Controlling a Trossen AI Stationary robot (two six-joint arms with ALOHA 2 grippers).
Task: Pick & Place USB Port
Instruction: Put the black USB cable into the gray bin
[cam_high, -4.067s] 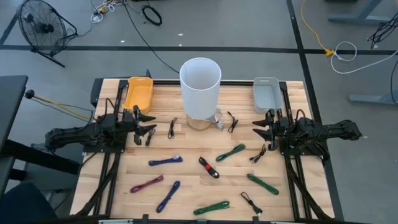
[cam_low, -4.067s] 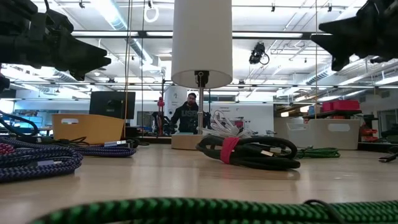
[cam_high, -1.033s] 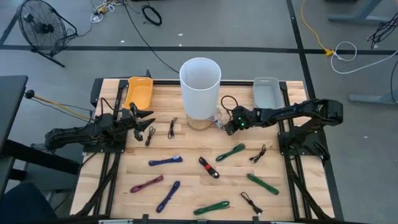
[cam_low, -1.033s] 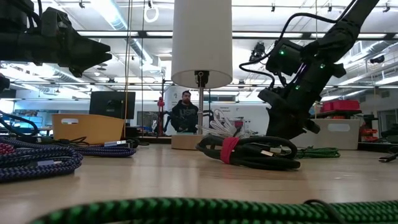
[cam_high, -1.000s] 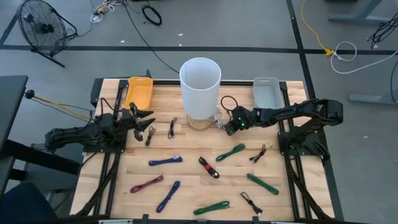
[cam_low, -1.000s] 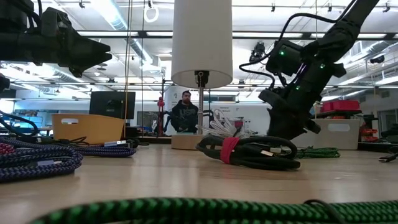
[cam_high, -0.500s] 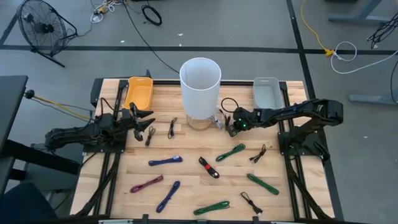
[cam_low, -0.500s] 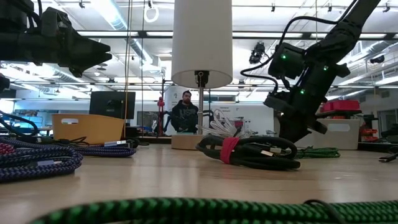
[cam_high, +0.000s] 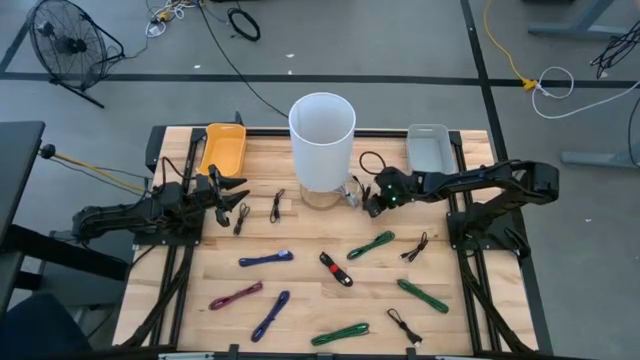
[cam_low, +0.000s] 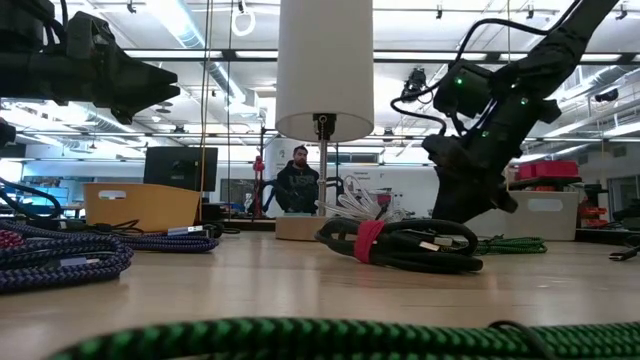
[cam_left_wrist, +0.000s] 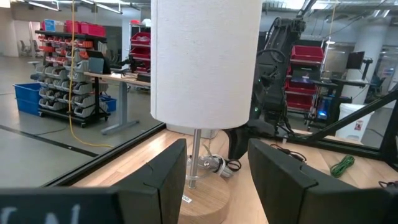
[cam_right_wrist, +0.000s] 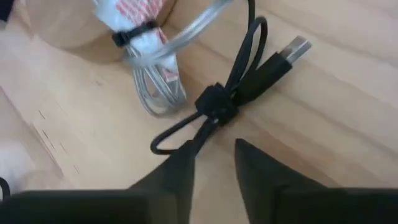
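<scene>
Looking from the high view: the right end effector (cam_high: 371, 199) reaches across the tabletop (cam_high: 300, 300) to a spot just beside the white lamp (cam_high: 322, 135), over the small black USB cable (cam_high: 372, 186) that lies near the lamp's base.
High view, left arm: the left end effector (cam_high: 240, 203) waits near the yellow bin (cam_high: 222, 150), fingers spread and holding nothing.
High view, drop-off: the grey bin (cam_high: 428, 150) sits at the far right corner, near the right arm; which bin is meant I cannot tell.
Low view: the right arm comes down behind a black bundle with a red tie (cam_low: 398, 243); its fingertips are hidden there.
Left wrist view: the lamp fills the frame, the left fingers (cam_left_wrist: 168, 180) apart, the right arm beyond.
Right wrist view: the USB cable (cam_right_wrist: 217, 102) lies bunched, cinched at its middle by a black wrap, its metal plug (cam_right_wrist: 297, 46) pointing away; a clear cable bundle (cam_right_wrist: 152, 74) lies just beside it. The right fingers (cam_right_wrist: 180, 171) are spread with a gap, not touching it.
Handling, judged: light, limp, likely to dangle and sway.
Hold, judged: the cinched middle is firmest; loops could slip or snag the clear bundle.
</scene>
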